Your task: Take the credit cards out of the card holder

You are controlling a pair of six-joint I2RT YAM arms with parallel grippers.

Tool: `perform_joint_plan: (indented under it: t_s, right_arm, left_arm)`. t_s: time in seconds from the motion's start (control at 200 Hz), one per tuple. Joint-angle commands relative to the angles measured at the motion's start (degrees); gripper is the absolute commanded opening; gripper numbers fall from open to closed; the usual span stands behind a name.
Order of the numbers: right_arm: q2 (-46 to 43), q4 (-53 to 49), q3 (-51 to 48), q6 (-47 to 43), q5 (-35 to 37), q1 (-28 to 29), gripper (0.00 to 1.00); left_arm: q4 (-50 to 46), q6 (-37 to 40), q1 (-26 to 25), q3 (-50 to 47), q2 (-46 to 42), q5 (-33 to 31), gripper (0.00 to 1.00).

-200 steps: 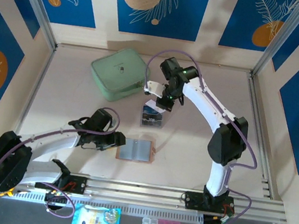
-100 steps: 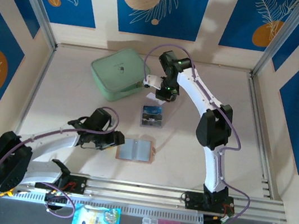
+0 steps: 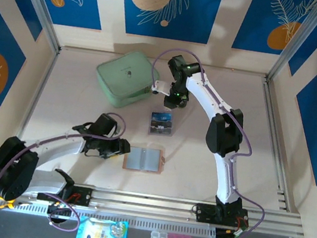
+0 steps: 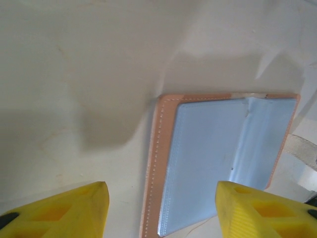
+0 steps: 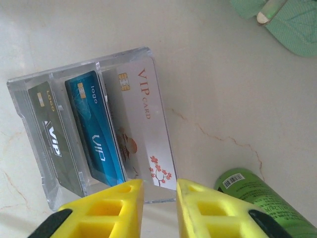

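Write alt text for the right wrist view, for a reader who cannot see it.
A clear plastic box holds three credit cards: dark, blue and white. The right gripper, yellow fingers slightly parted, sits at the bottom edge.

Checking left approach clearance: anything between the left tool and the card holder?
Nothing visible. The left tool stands open at the edge of the card holder, which lies opened flat on the table.

Card holder (image 4: 218, 158): cropped by the lower frame edge. Green cylinder (image 5: 255, 198) and mint-green case (image 5: 292, 25): cropped at frame corners. Clear box (image 5: 74, 67): near edge partly hidden behind the right end effector (image 5: 159, 191).
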Motion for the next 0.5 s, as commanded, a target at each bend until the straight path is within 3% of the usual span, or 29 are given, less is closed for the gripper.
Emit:
perform_joint_plan:
  t_s: [0.0,0.09,0.13,0.18,0.205,0.23,0.235,0.28,0.495]
  right_arm:
    - [-3.0,1.2,-0.2,2.1,-0.6,0.0,0.26]
    - [-6.0,3.9,-3.9,4.6,-0.2,-0.1,0.3]
    - [-7.7,5.4,-6.3,6.0,0.0,-0.1,0.33]
    - [-10.2,8.1,-10.0,7.9,0.5,-0.3,0.4]
    - [-11.4,9.5,-11.9,9.0,0.8,-0.4,0.46]
    - [-12.7,11.0,-13.8,10.1,0.9,-0.5,0.59]
    - [-13.0,11.3,-14.3,10.4,0.9,-0.5,0.7]
    - [-15.4,13.6,-17.8,12.4,1.0,-0.9,0.99]
    - [-27.0,26.8,-36.3,23.4,5.4,-3.3,0.99]
  left_arm:
    - [-4.3,4.2,1.9,3.3,0.2,-2.0,0.61]
    - [-6.8,7.1,3.6,4.9,0.0,-4.9,0.73]
    - [-7.5,8.2,4.4,5.5,-0.1,-6.0,0.84]
    - [-8.1,9.9,5.6,6.4,-0.2,-7.1,0.99]
    - [-8.6,10.6,6.2,7.0,-0.2,-7.8,1.0]
    - [-9.0,11.4,6.7,7.5,-0.1,-8.7,1.0]
    - [-9.0,11.6,6.8,7.7,-0.1,-8.9,1.0]
    - [-10.0,12.9,7.7,8.7,0.1,-10.7,1.0]
    - [-10.7,20.3,11.1,12.1,1.5,-20.4,1.0]
